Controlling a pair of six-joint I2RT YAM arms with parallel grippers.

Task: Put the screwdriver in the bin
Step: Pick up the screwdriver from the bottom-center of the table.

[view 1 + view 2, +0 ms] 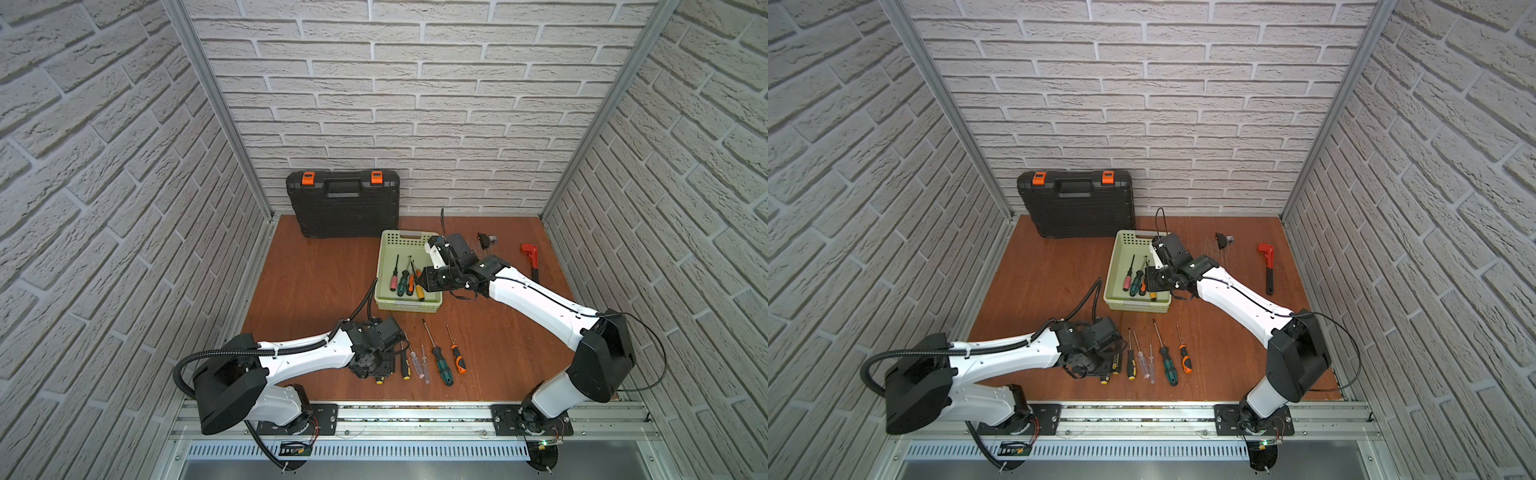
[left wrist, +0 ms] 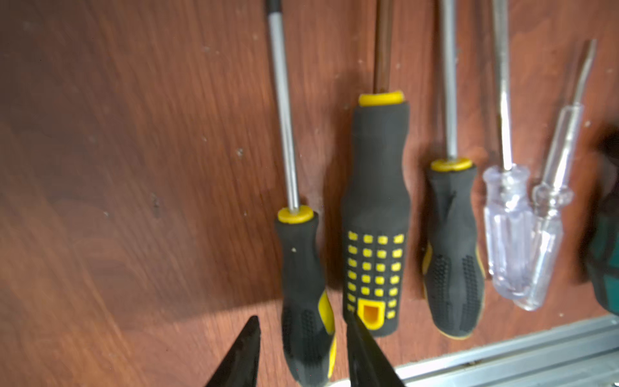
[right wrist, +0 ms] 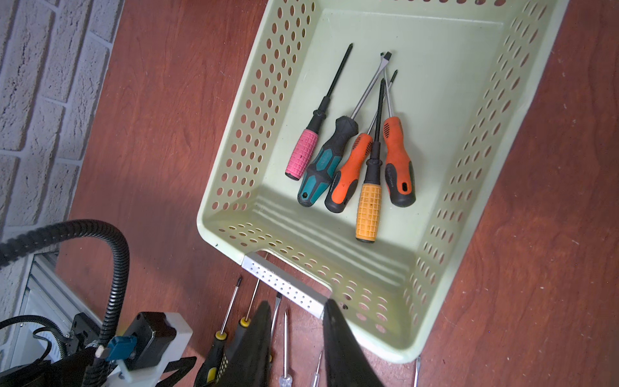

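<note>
the screwdriver (image 2: 303, 284), slim with a black and yellow handle, lies flat on the table (image 2: 134, 167), its handle right between the fingers of my left gripper (image 2: 302, 316). those jaws are spread, one finger on each side of the handle. bare wood shows between one finger and the handle. the other fingertip overlaps the neighbouring handle, and i cannot tell whether it touches. nothing is pinched. the shaft runs straight away from my fingertips.

just beside it, going outward from my left jaws, lie a fat black screwdriver (image 2: 375, 217) with yellow squares, another black and yellow screwdriver (image 2: 452, 251), then two clear-handled screwdrivers (image 2: 507, 228) lying against each other, and a teal handle (image 2: 606, 251) at the edge of view. in a top view an orange and black screwdriver (image 1: 458, 359) ends the row.

the bin (image 3: 254, 117) is well apart from my left jaws and sits under my right gripper (image 3: 298, 303), whose fingertips hang above its near rim by the handle slot. these jaws stand a little apart with nothing between them. past those fingertips, on the bin's floor, five screwdrivers lie bunched: a pink one (image 3: 301, 154), a teal and black one (image 3: 320, 171), two orange ones (image 3: 348, 171) and a yellow one (image 3: 368, 211).

beyond the bin, a black toolcase (image 1: 344, 203) stands against the brick wall. a red wrench (image 1: 531, 259) lies off to the side of my right arm.
</note>
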